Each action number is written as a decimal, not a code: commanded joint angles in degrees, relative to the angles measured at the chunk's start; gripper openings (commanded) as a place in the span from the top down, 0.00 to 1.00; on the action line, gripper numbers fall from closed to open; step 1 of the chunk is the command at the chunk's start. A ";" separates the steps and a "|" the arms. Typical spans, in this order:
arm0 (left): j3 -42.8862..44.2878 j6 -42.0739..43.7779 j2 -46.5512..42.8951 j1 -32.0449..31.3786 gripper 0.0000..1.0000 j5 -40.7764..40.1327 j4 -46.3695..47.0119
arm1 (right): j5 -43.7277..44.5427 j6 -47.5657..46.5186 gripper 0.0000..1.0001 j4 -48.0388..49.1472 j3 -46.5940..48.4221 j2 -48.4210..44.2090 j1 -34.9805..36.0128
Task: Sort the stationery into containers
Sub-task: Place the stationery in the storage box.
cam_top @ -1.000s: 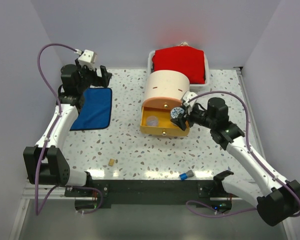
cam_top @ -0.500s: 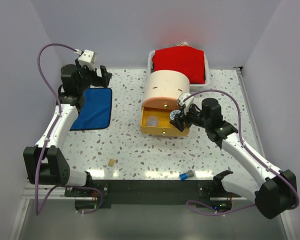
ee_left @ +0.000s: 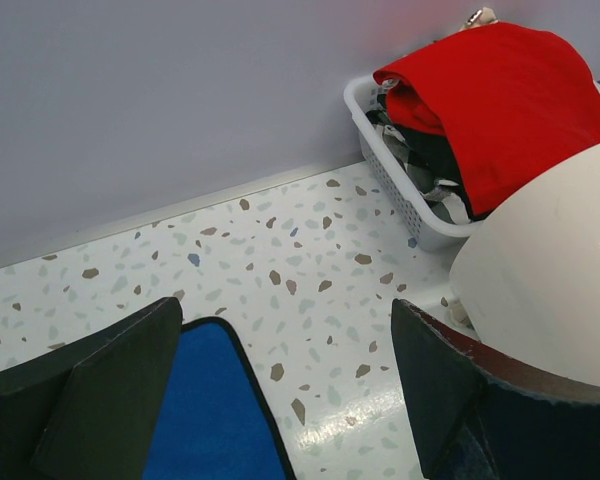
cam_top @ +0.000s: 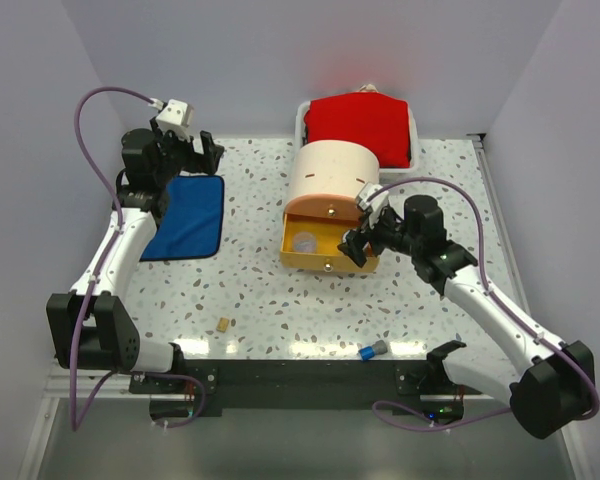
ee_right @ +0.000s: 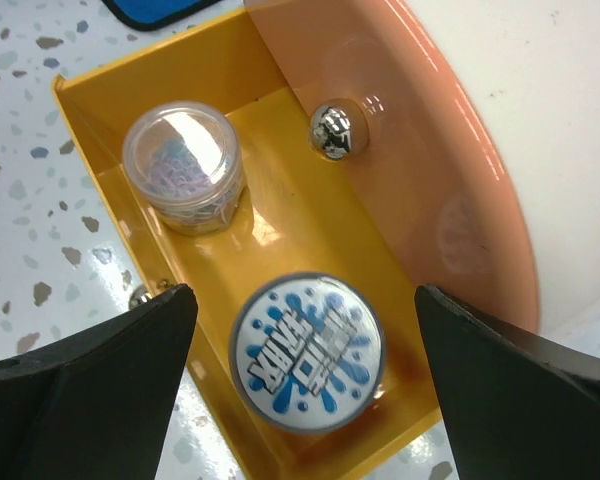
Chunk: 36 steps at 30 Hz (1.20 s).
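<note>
Jaws spread in release, the right gripper [cam_top: 358, 238] is hovering over the yellow drawer [ee_right: 310, 230], the blue tin [ee_right: 306, 365] lying inside at three o'clock of the clear cup [ee_right: 183, 160]; the left gripper [cam_top: 185, 150] is idling at ten o'clock, unclenched.

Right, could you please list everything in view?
speckled white table: one, beneath all
cream half-cylinder drawer unit: one, centre back
yellow-orange open drawer: one, at unit's base
clear round lidded jar: one, drawer's left end
round blue-and-white labelled container: one, drawer's right end
white slotted basket: one, behind unit
red cloth: one, atop basket
blue cloth mat: one, left side
tan eraser block: one, near edge, left of centre
blue-grey cap piece: one, near edge, centre
left gripper: one, black, open, above mat's far end
right gripper: one, black, open, over drawer
</note>
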 commanded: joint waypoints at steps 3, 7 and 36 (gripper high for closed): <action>-0.65 0.24 -2.20 -0.13 0.10 0.80 1.71 | -0.49 0.88 0.01 -0.73 3.62 -1.02 0.34; -0.82 -0.02 -2.55 -0.13 0.10 0.97 1.79 | -0.58 0.80 0.01 -0.64 3.61 -4.27 0.34; -9.00 -1.60 -10.99 -0.04 0.10 1.06 3.81 | -6.12 -21.90 1.00 -19.47 2.47 -0.94 8.42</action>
